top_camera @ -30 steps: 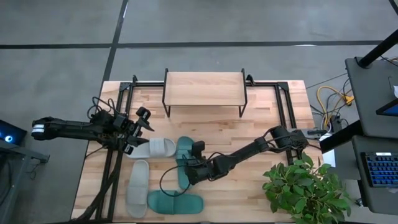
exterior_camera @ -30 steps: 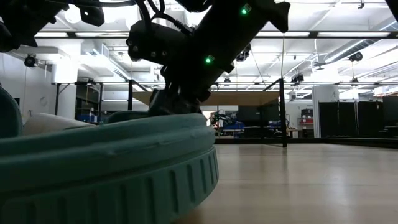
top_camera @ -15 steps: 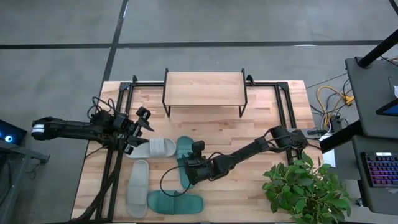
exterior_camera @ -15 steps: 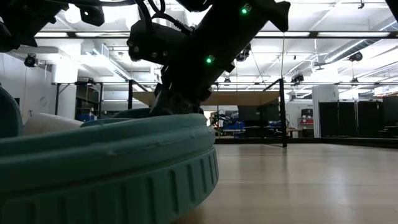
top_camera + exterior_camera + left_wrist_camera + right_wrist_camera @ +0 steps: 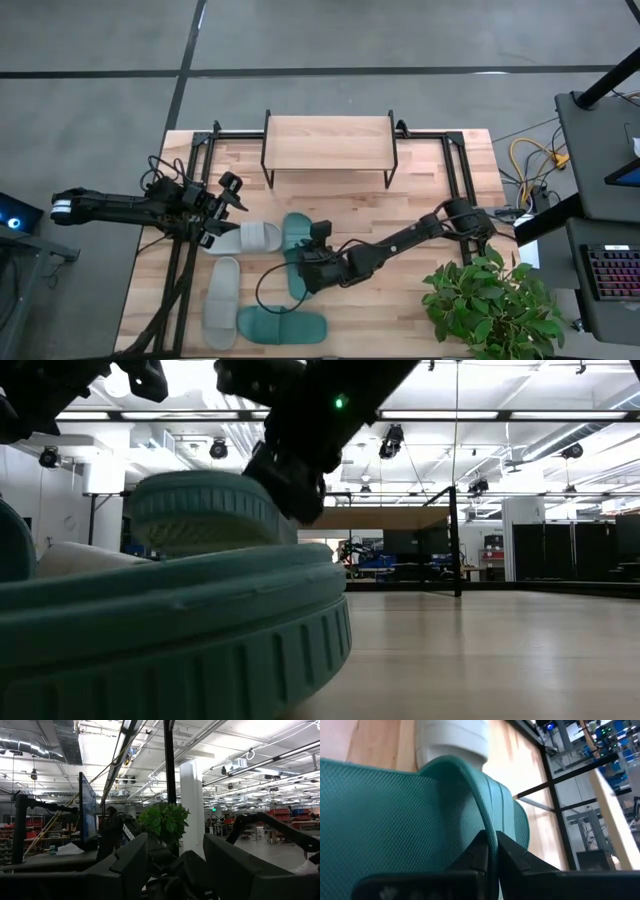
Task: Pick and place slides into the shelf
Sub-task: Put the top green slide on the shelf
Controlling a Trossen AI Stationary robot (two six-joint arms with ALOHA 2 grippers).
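The shelf (image 5: pixel 328 143) stands at the table's far middle. Two grey slides (image 5: pixel 248 238) (image 5: pixel 221 300) lie left of centre, and one teal slide (image 5: pixel 282 325) lies near the front edge, filling the low view's foreground (image 5: pixel 170 630). My right gripper (image 5: pixel 303 268) is shut on the other teal slide (image 5: pixel 295 245), whose ribbed sole (image 5: pixel 205 510) shows raised in the low view. At the table's left, beside the far grey slide, my left gripper (image 5: pixel 228 205) stays open and holds nothing. My right gripper pinches the edge of the teal slide's strap (image 5: pixel 490 827) between its two fingers (image 5: pixel 512 857). It comes slanting down from the table's right. The slide is tilted with one end raised (image 5: pixel 150 510). The near teal slide hides whether its other end rests on the table.
A potted plant (image 5: pixel 490 300) stands at the table's front right corner. Black frame rails (image 5: pixel 195 160) run along the table's left and far sides beside the shelf. Bare wood lies between the slides and the shelf.
My right gripper has gone up with the teal slide. In the low view that slide lay low behind the near teal one, and now its sole shows lifted and tilted above it. The other slides have stayed in place.
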